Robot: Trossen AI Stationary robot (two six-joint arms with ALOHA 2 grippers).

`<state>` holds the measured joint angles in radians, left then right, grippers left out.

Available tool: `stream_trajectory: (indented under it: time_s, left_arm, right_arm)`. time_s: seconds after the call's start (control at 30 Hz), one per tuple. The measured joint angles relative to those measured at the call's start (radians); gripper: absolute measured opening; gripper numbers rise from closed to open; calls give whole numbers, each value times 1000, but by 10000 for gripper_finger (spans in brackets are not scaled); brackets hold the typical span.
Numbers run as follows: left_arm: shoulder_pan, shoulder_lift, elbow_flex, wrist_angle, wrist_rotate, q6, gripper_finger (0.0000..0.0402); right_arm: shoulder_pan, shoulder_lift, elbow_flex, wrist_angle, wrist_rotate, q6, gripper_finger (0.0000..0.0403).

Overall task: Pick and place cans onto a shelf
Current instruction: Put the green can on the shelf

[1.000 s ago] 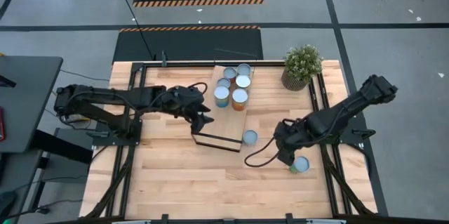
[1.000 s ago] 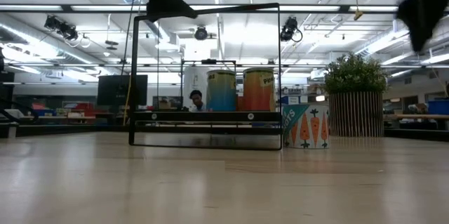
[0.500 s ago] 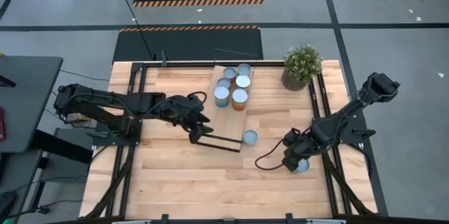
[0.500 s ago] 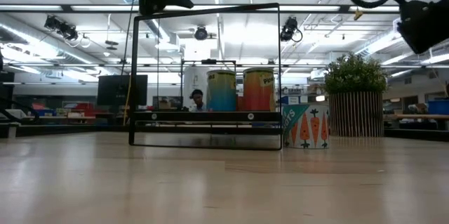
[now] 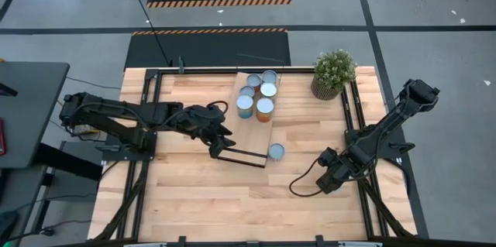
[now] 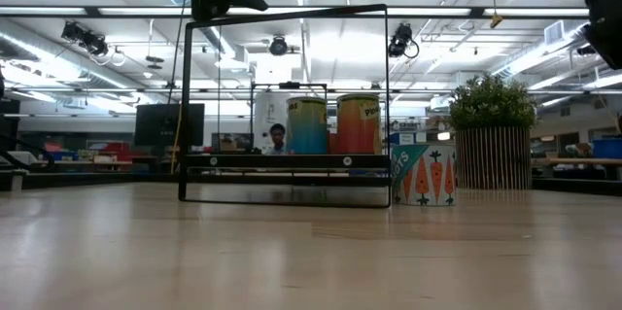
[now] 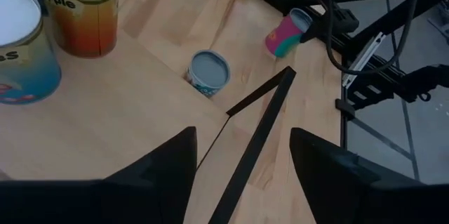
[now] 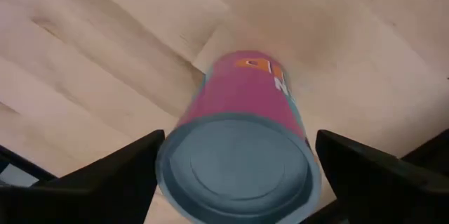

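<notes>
The shelf (image 5: 252, 127) is a pale board on the table with a thin black frame (image 7: 256, 129) at its near end. Several cans (image 5: 258, 94) stand on its far half. A can with a pale blue top (image 5: 276, 151) stands on the table by the shelf's near right corner. My left gripper (image 5: 225, 142) hovers open just above the frame's top bar. A pink can with a teal rim (image 8: 238, 154) stands on the table at the near right. My right gripper (image 5: 330, 179) points down over it, open, with one finger on each side of it. My right gripper comes at the pink can from above, its fingers (image 8: 119, 178) standing close beside the can's round wall near the top rim (image 8: 168, 175). Whether they touch it I cannot tell. The can stands upright on the table.
A potted plant (image 5: 333, 73) stands at the far right corner. Black rails (image 5: 353, 111) run along the table's left and right sides. Bare tabletop lies along the near edge (image 5: 232, 208). A person shows in the room behind the table (image 6: 277, 138).
My right gripper has gone down and toward the table's near right, rolling its wrist, and now covers the pink can that showed beside it. My left gripper shifted a little toward the near edge early on, then kept still.
</notes>
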<state>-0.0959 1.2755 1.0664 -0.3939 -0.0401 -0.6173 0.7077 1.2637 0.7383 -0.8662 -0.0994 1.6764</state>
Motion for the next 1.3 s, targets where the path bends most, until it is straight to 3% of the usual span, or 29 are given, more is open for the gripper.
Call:
stream_trajectory:
  time_s: [0.33,0.5,0.67,0.97,1.3]
  left_arm:
    - [1,-3,0,1,15,-1,233]
    - [3,-74,0,23,10,13,233]
    - [17,-154,1,22,-19,64,233]
    - [55,-251,1,-7,-27,96,233]
    - [104,-304,0,-55,-27,132,233]
  right_arm:
    - [-13,60,12,21,-28,-52,305]
    - [-65,58,144,-149,67,-159,297]
    - [-225,57,288,-315,137,-386,296]
    - [-545,87,476,-318,153,-802,294]
    - [-714,388,854,-327,107,-1148,294]
